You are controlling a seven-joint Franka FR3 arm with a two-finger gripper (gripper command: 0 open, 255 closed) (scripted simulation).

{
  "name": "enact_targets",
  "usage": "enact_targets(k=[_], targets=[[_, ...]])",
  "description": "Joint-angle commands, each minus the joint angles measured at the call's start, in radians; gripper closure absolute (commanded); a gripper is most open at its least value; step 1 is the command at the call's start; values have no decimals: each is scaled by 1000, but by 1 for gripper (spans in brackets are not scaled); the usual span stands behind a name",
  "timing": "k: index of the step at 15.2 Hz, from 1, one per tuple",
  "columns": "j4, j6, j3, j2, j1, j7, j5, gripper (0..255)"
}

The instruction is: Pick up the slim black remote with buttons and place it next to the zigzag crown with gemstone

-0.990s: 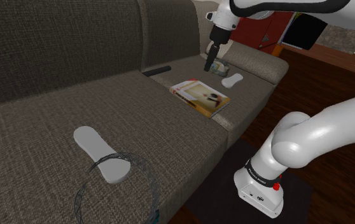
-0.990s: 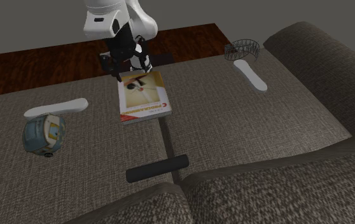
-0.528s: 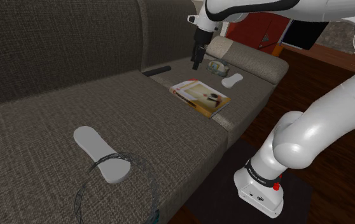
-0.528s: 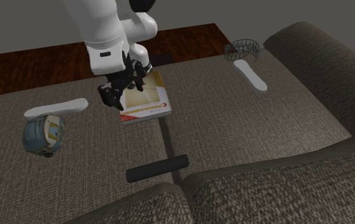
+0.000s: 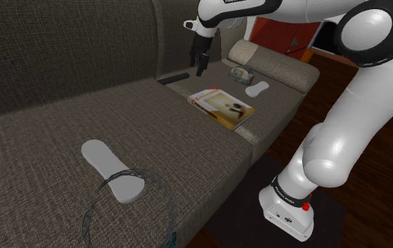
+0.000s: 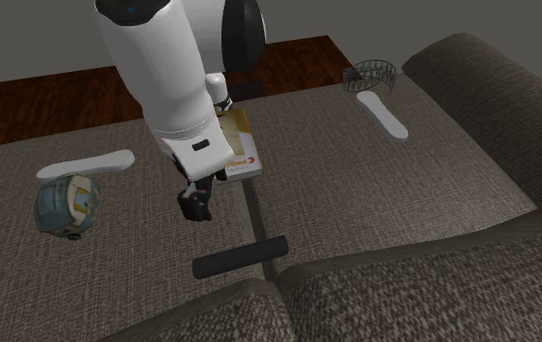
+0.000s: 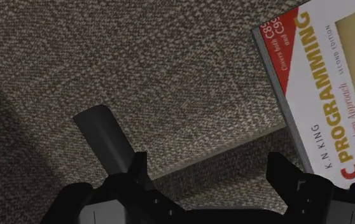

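Observation:
The slim black remote (image 5: 173, 77) lies on the sofa seat close to the backrest, across the seam between two cushions; I also see the remote (image 6: 240, 256) in the second exterior view. From the wrist, one end of the remote (image 7: 103, 137) shows just beyond one finger. My gripper (image 5: 201, 67) hangs open above the seat, a little short of the remote, with nothing between its fingers; it is the same gripper (image 6: 197, 206) (image 7: 209, 167) in the other views. The dark wire zigzag crown (image 5: 128, 208) (image 6: 369, 75) sits at the near end of the sofa in the shoulder view.
A "C Programming" book (image 5: 222, 106) (image 6: 245, 148) (image 7: 326, 83) lies flat beside the gripper. A long white flat object (image 5: 112, 171) (image 6: 383, 115) touches the crown. Another white object (image 5: 257, 89) (image 6: 86, 163) and a round blue-grey item (image 5: 241, 73) (image 6: 67, 205) lie on the end cushion.
The arm has swung from above the book's far side towards the backrest and the black remote. The fingers have stayed apart.

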Motion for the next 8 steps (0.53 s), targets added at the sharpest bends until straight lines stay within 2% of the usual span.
enact_targets(k=[1, 8], targets=[[81, 0, 6, 79, 1, -92, 14, 0], [333, -6, 58, 311, 0, -328, 35, 0]])
